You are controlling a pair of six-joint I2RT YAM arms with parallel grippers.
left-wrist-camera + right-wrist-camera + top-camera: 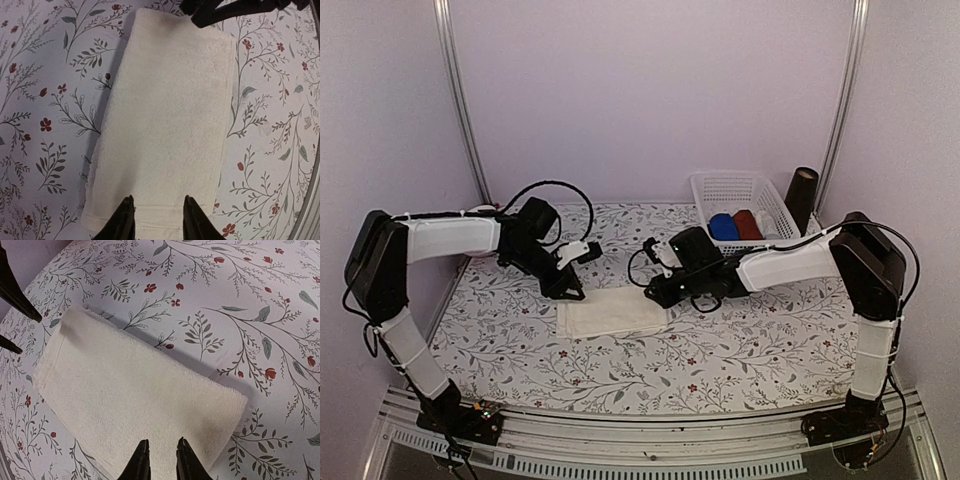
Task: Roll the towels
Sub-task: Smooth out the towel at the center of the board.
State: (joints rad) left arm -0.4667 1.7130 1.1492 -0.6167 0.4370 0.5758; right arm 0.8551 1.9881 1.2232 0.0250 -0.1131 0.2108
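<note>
Starting at the near edge of the table (750, 345), you have both arms bent inward over the floral-patterned top, their bases at either corner.

Item one: the cream towel (612, 312) lies flat on the table between the two arms. It is folded into a long rectangle, unrolled, with its length running left to right.

Item two: your left gripper (158, 200) sits over the towel's left short end. Its jaws stand apart, with flat cloth showing in the gap and nothing caught between them.

Item three: your right gripper (162, 441) sits over the towel near its right end. The jaws are drawn to a narrow slit, with towel pile visible through it. The tips do not pinch any cloth.

The two grippers face each other along the towel, one toward each end.

Farther back, at the right rear of the table, a white basket (720, 182) holds the blue towel (723, 227), rolled. A dark red roll (748, 222) lies just beside it on the right. A dark cylinder (802, 198) stands upright just beyond the basket's right rear corner.
</note>
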